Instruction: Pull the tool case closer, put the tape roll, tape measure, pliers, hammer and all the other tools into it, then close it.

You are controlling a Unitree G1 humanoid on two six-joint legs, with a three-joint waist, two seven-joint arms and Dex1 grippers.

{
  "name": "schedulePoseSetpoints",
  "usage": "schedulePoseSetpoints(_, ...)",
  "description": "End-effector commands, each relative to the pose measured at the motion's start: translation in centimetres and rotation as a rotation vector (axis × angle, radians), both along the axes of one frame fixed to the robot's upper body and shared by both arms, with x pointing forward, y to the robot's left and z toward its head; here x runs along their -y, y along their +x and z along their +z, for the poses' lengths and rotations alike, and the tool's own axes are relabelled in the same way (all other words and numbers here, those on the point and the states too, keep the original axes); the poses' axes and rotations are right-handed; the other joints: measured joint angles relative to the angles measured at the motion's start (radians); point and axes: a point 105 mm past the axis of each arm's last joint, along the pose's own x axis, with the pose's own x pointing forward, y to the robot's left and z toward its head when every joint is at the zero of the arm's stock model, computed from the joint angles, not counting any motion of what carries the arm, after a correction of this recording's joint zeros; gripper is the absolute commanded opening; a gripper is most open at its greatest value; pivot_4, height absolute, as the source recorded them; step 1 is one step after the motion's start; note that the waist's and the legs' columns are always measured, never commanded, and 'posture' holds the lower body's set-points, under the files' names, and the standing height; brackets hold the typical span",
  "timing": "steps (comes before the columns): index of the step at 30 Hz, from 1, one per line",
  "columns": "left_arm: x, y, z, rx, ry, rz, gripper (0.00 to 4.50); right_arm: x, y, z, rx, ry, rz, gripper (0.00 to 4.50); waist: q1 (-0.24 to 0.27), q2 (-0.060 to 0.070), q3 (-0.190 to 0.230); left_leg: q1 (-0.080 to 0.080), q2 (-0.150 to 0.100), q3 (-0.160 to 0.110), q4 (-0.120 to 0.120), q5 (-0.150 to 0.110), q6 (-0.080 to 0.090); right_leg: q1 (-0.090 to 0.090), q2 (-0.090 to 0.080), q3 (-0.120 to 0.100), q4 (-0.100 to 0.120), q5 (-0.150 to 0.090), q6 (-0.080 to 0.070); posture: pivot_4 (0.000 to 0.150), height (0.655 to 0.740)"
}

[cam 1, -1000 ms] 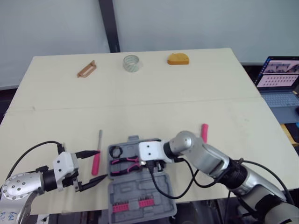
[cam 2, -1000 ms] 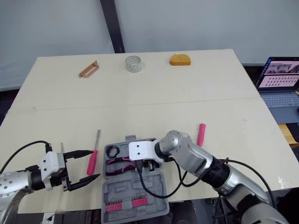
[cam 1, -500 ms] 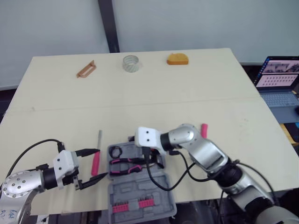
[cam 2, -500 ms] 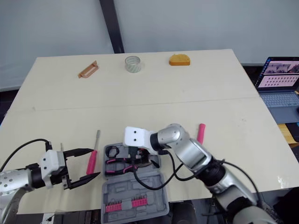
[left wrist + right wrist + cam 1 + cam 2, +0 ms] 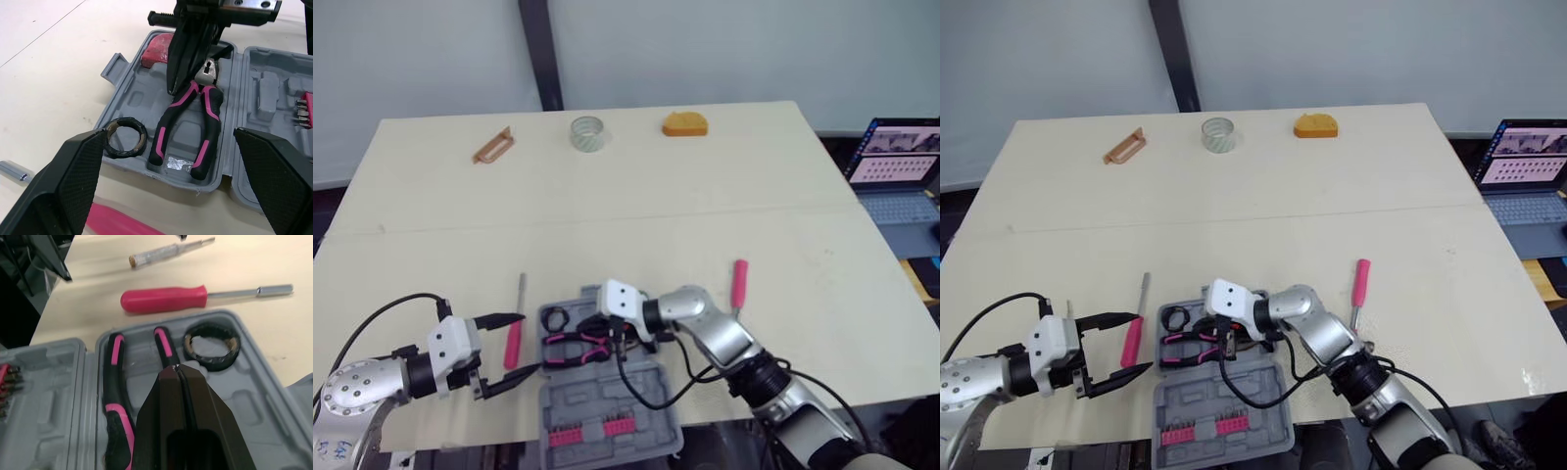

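Case (image 5: 651, 392): open, lying flat. Pliers (image 5: 576, 345) and black ring (image 5: 556, 317) sit in its far half (bits (image 5: 590, 431) in the near half). Right claw (image 5: 175, 374): fingers pressed together, empty, tip over the pliers' joint. Left claw (image 5: 524, 345): spread wide, left of the case, pink screwdriver (image 5: 164, 298) at its fingertips. Second screwdriver (image 5: 739, 282): right of the case. Tape roll (image 5: 588, 132) and yellow bread-shaped thing: well beyond the case.

No legible txt, labels, brands or nos. on any obj.
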Motion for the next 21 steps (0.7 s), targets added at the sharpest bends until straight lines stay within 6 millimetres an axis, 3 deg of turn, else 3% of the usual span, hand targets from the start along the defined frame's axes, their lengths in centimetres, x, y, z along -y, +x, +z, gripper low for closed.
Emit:
schedulePoseSetpoints(1, 0.3, 0.0, 0.6, 0.026, 0.007, -0.008, 4.5, -0.6, -0.4, 0.4, 0.025, 0.021, 0.034, 0.06, 0.0, 0.0, 0.0, 0.0, 0.0, 0.0, 0.0, 0.0, 0.0, 0.0, 0.0, 0.0, 0.0, 0.0, 0.0, 0.15, 0.74)
schedulePoseSetpoints(12, 0.3, 0.0, 0.5, 0.03, 0.007, -0.009, 4.5, -0.6, -0.1, -0.5, 0.026, -0.009, 0.025, 0.06, -0.001, 0.0, 0.0, 0.0, 0.0, 0.0, 0.0, 0.0, 0.0, 0.0, 0.0, 0.0, 0.0, 0.0, 0.0, 0.15, 0.74)
schedulePoseSetpoints(21, 0.3, 0.0, 0.6, 0.031, 0.008, -0.007, 4.5, 0.4, 0.1, -3.1, 0.014, -0.143, 0.001, 0.06, -0.001, 0.0, 0.0, 0.001, 0.0, 0.0, 0.0, 0.0, 0.0, 0.0, 0.0, 0.0, 0.0, 0.0, 0.0, 0.15, 0.74)
